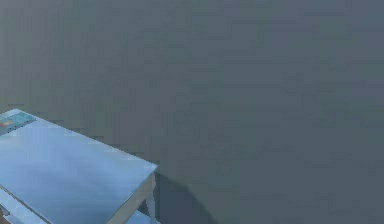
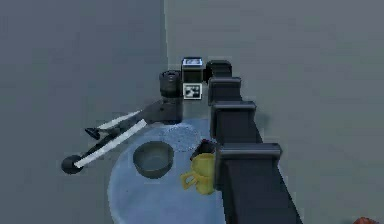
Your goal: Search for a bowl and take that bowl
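The grey bowl [image 2: 153, 158] sits on the round table [image 2: 128, 198], a yellow mug [image 2: 203, 172] at its 3 o'clock; the jaws, holding nothing and set I cannot tell how, point past its 10 o'clock, so sweeping across could knock either over.

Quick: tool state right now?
Tool: open or shut cannot be told; it holds nothing. The bowl sits on the table.

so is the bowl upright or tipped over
Upright: the grey bowl sits on the round table with its rim facing up and its dark hollow showing.
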{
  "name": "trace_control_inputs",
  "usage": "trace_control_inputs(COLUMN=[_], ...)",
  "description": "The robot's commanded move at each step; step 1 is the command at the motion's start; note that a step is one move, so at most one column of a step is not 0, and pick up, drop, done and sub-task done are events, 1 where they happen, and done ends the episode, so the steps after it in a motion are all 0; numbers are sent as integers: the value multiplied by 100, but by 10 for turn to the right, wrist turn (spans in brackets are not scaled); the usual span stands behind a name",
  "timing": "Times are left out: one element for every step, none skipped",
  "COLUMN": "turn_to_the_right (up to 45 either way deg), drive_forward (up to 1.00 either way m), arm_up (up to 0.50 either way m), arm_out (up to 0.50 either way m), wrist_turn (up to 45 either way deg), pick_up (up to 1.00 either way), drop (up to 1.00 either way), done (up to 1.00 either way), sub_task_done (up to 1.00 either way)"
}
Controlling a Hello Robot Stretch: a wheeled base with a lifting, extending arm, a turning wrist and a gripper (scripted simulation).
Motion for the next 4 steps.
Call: trace_control_inputs(turn_to_the_right=[0, 0, 0, 0], drive_forward=[0, 0, 0, 0], arm_up=[0, 0, -28, 0], arm_out=[0, 0, 0, 0], wrist_turn=[450, 60, 0, 0], pick_up=[0, 0, 0, 100], drop=[0, 0, 0, 0], done=[0, 0, 0, 0], sub_task_done=[0, 0, 0, 0])
